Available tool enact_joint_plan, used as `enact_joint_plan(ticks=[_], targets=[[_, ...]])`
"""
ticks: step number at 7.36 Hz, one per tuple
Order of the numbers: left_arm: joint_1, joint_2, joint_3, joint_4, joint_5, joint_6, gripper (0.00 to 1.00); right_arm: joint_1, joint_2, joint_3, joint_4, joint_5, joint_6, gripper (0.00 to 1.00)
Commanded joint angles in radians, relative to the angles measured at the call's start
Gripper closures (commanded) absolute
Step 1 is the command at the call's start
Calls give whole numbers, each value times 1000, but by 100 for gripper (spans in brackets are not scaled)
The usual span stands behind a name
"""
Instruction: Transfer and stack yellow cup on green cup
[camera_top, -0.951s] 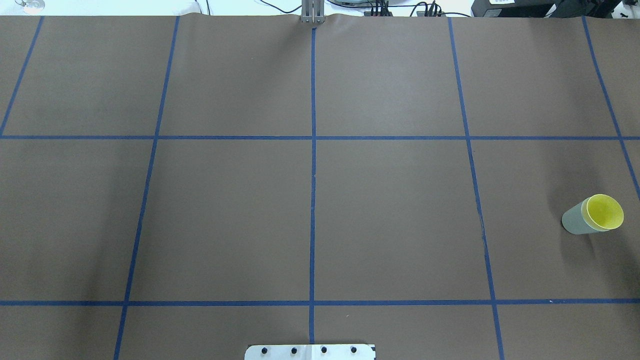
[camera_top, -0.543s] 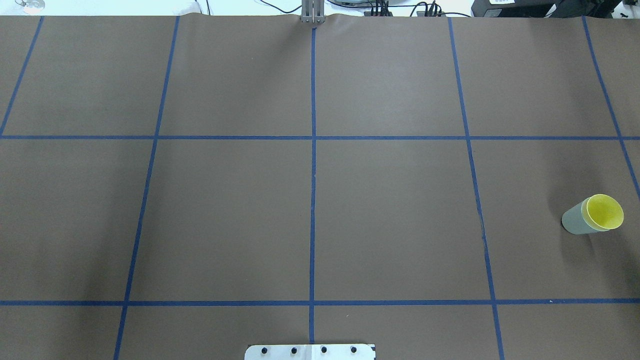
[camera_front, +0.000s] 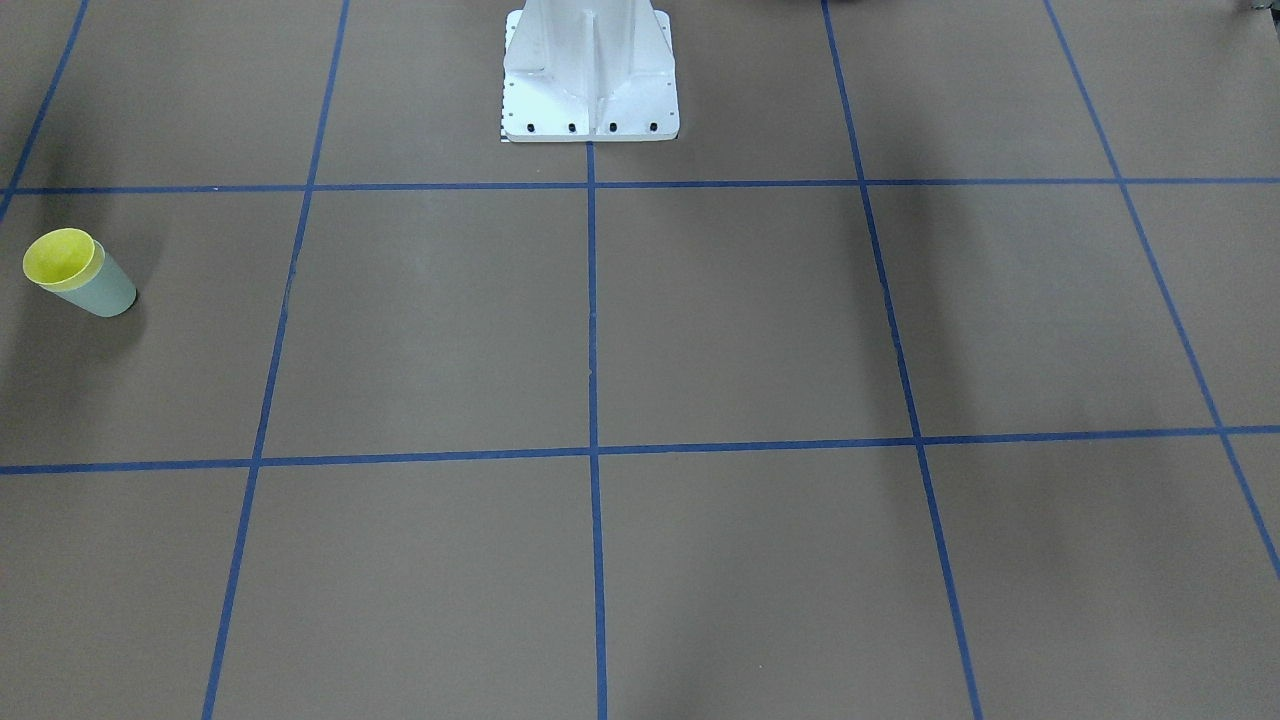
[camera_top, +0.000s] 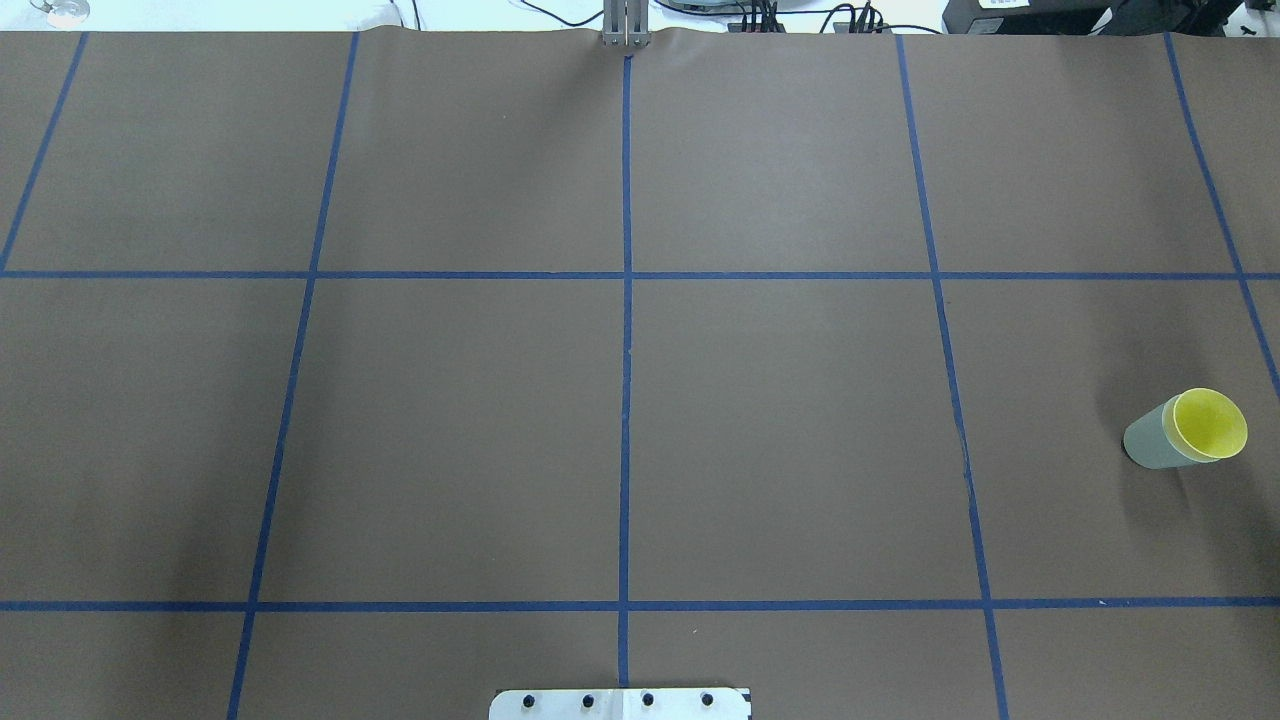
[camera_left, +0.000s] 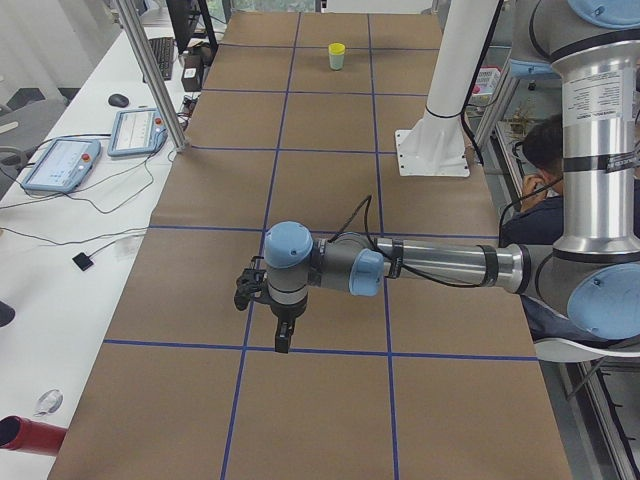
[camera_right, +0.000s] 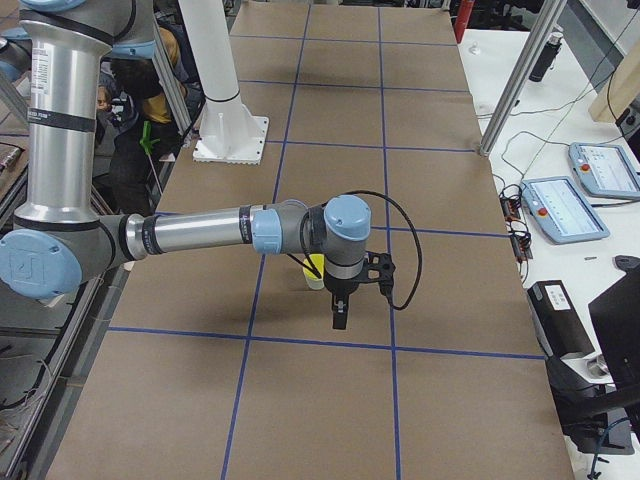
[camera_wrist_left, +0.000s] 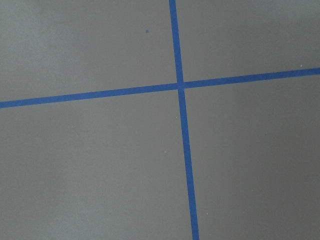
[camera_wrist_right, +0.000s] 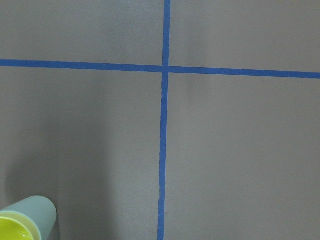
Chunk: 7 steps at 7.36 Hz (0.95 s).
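Black in finish, the left pincer (camera_left: 283, 345) hangs pointing down over a crossing of blue tape (camera_wrist_left: 180, 85) towards the table's left end. It shows only in the left side view, so I cannot tell whether its jaws are spread or pressed together. The right pincer (camera_right: 339, 322) hangs the same way at the opposite end and shows only in the right side view, so its state cannot be told either. The right wrist view places the cups at its lower-left corner, apart from that pincer. The yellow cup (camera_top: 1212, 424) sits nested inside the green cup (camera_top: 1152, 445), rim showing above it. The pair stands on the brown paper of the table (camera_top: 800, 420) near its right edge. Over the last second the overhead view records no change: the cups have not shifted and no arm has entered. Judgement: the stack is made and released, and the task appears complete. Limits of inspection follow. The right wrist view cuts off most of the yellow cup (camera_wrist_right: 11, 231) and part of the green cup (camera_wrist_right: 39, 211). In the right side view the wrist hides part of both. How deeply the yellow cup is seated cannot be confirmed
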Motion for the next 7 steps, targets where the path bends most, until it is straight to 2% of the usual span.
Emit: enact_joint_plan(ticks=[1,7], targets=[[3,0,1,-1,3,-1,0,0,0,-1,1,1,2,0],[3,3,-17,-8,-4,2,0,-2,0,-20,1,0,0,0]])
